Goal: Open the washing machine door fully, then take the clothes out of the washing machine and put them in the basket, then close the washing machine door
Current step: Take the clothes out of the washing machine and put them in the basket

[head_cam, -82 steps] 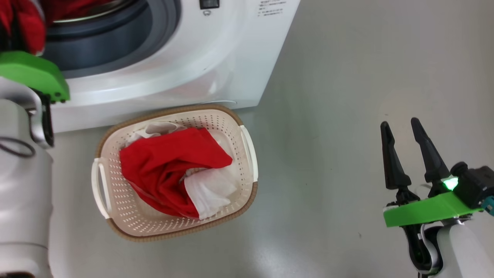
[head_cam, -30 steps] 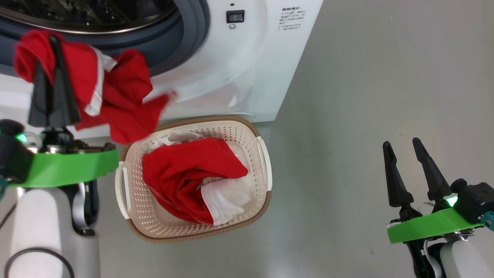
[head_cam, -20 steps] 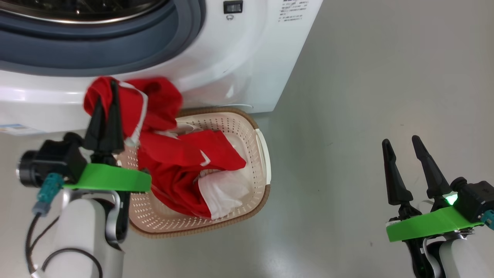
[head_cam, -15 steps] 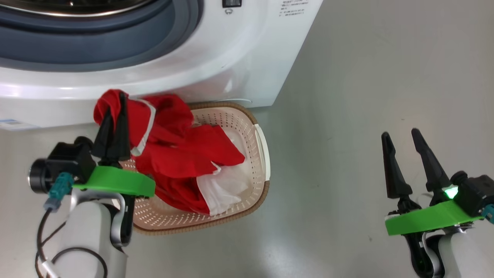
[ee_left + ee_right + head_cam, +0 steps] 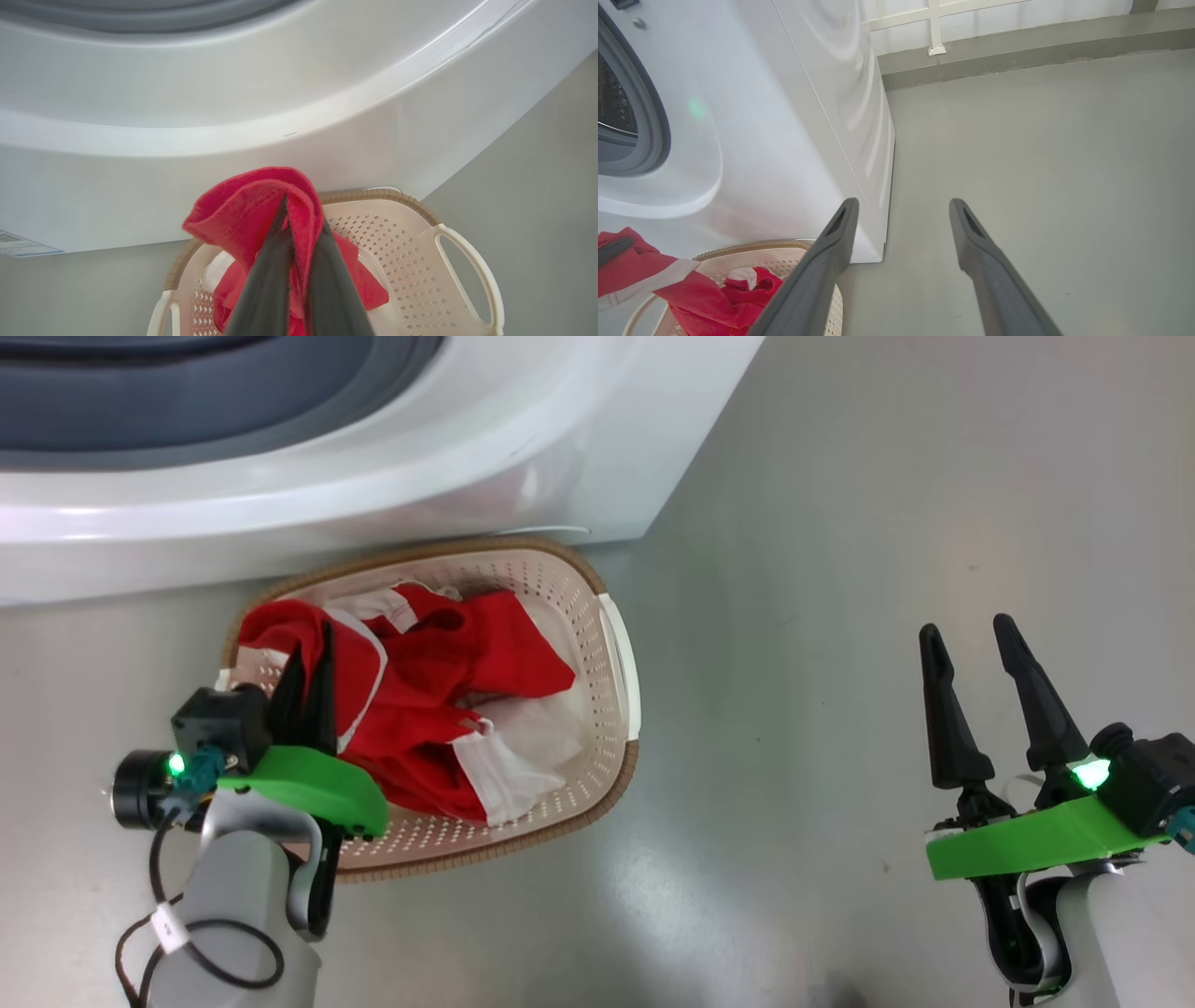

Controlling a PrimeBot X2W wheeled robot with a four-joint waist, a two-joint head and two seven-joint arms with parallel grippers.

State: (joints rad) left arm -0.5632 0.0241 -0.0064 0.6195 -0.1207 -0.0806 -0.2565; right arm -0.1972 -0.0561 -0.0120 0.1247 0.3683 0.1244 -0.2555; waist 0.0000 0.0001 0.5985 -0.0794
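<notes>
Left end effector [image 5: 313,653] is pressed together, pinching red clothes [image 5: 280,630] low over the basket's [image 5: 618,653] left end in the head view; more red and white pieces lie inside; the basket stands on the floor [image 5: 840,569] against the washer's [image 5: 560,448] front; right end effector [image 5: 966,627] hangs spread and empty, well apart. Left wrist view: fingers clamp a red fold above the rim. Right wrist view: the drum [image 5: 609,102] shows at the left edge, contents unclear. Probably left: release, check drum, close door.
</notes>
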